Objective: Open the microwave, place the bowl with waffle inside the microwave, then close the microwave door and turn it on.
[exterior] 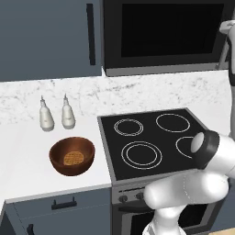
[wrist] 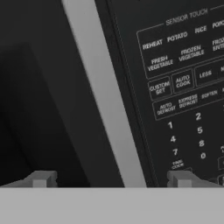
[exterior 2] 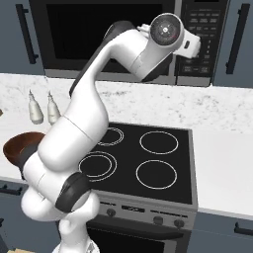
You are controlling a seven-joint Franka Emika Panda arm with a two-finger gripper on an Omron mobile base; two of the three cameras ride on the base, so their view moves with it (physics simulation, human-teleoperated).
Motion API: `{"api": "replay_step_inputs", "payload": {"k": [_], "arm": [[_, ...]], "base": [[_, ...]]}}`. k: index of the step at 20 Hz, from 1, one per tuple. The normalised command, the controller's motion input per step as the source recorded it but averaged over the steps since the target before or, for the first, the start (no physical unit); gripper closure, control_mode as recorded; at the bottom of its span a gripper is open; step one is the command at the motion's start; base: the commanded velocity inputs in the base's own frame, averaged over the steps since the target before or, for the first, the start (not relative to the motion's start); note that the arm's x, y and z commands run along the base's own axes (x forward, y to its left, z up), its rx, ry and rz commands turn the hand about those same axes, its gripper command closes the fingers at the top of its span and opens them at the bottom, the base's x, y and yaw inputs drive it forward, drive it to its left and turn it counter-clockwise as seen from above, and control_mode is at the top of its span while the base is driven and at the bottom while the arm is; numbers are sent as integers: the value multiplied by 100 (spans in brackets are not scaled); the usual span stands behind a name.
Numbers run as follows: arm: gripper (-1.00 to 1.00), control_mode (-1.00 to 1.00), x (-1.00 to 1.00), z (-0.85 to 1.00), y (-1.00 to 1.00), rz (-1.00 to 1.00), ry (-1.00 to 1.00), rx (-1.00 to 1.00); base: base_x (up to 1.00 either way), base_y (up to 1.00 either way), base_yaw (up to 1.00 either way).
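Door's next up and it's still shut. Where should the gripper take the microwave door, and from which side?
Take the grey vertical strip at the microwave door's right edge, beside the control panel. Come straight from the front: the door is flat and glossy, and that strip looks like its only raised feature. The open gripper already straddles it, so push in, close, then pull outward.

Robot body: white arm (exterior 2: pixel 84 123), dark joints.
Smooth, rounded glossy white shells on every link; black bands ring the joints, one near the base (exterior 2: pixel 71 192) and one behind the upper link. Round grey end cap with a dark centre on the wrist (exterior 2: pixel 167 30). Two small grey, blocky fingertips (wrist: pixel 43 178) on the gripper (wrist: pixel 111 179), set wide apart.
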Motion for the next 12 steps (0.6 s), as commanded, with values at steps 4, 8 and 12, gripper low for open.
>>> {"api": "replay_step_inputs", "payload": {"k": [4, 8, 12], "arm": [[-100, -100, 23, -1, -6, 0, 0, 0], [-100, -100, 27, -9, 0, 0, 0, 0], [-100, -100, 23, -12, -1, 0, 0, 0]], "base": [[0, 0, 0], [0, 0, 0], [0, 0, 0]]}}
